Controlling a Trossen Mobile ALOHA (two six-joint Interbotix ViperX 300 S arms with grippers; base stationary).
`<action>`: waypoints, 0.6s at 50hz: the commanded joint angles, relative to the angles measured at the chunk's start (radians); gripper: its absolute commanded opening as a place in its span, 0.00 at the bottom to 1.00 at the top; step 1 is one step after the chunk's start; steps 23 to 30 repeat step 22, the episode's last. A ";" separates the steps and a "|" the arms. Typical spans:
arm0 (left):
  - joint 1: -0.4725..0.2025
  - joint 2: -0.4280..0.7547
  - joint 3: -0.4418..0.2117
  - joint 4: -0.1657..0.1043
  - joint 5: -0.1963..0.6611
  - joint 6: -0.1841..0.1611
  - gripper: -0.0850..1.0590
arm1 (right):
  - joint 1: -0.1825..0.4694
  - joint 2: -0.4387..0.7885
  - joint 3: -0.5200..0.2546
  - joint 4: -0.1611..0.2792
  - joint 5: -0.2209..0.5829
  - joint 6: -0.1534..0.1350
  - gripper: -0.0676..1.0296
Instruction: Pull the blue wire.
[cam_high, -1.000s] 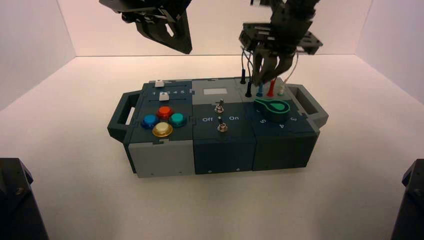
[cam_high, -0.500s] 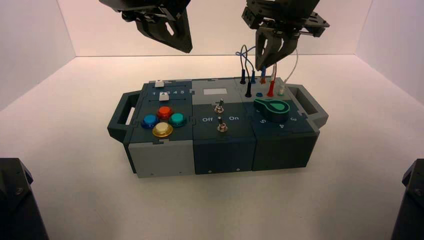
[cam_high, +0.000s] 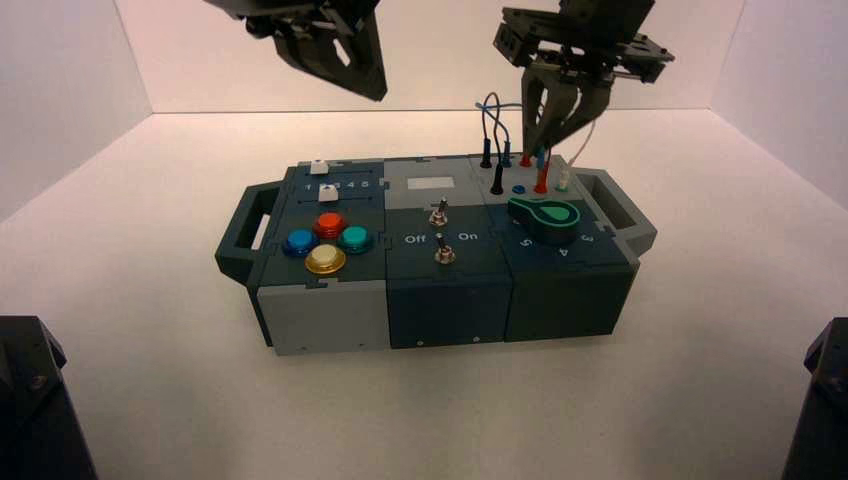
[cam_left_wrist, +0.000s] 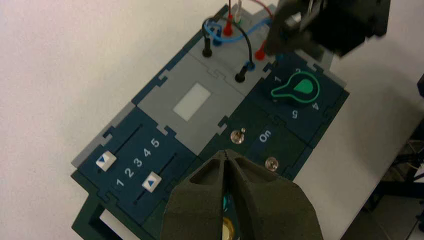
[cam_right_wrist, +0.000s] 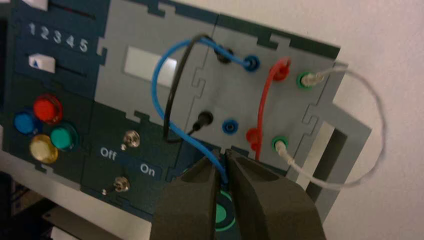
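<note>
Over the right rear part of the box (cam_high: 447, 304), the right claw (cam_right_wrist: 226, 156) was clenched on the near end of the blue wire (cam_right_wrist: 161, 95), its fingers pressed together around it. That end was out of its socket, and the near blue socket (cam_right_wrist: 230, 126) was bare, between the near black plug (cam_right_wrist: 204, 120) and the near red plug (cam_right_wrist: 254, 136). The wire's other end was seated in the far blue socket (cam_right_wrist: 252, 63), and between the two ends the wire looped out to the left, crossing the black wire (cam_right_wrist: 172, 95).

On the same grey panel (cam_right_wrist: 242, 95), the red wire (cam_right_wrist: 262, 107) ran between two red sockets, and the white wire (cam_right_wrist: 382, 125) arched out from two green ones at the right edge. Just in front of this panel sat the green-rimmed knob (cam_high: 548, 220).

Above and behind the left half of the box, the left claw (cam_left_wrist: 226, 154) was closed, apart from everything on it. Below were two white sliders (cam_left_wrist: 106, 160), four coloured buttons (cam_high: 325, 258) and, nearer the middle, two metal switches (cam_right_wrist: 131, 138) by the words Off and On. The box rested on the pale surface (cam_high: 440, 410).
</note>
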 joint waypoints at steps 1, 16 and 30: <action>-0.003 -0.014 -0.031 0.000 -0.005 -0.002 0.05 | 0.003 -0.017 0.002 0.011 0.006 0.002 0.19; -0.003 -0.014 -0.032 0.000 -0.003 -0.002 0.05 | 0.005 -0.061 0.025 0.028 0.037 0.003 0.37; -0.003 -0.015 -0.032 0.002 -0.003 0.000 0.05 | 0.003 -0.091 0.021 0.026 0.074 0.003 0.37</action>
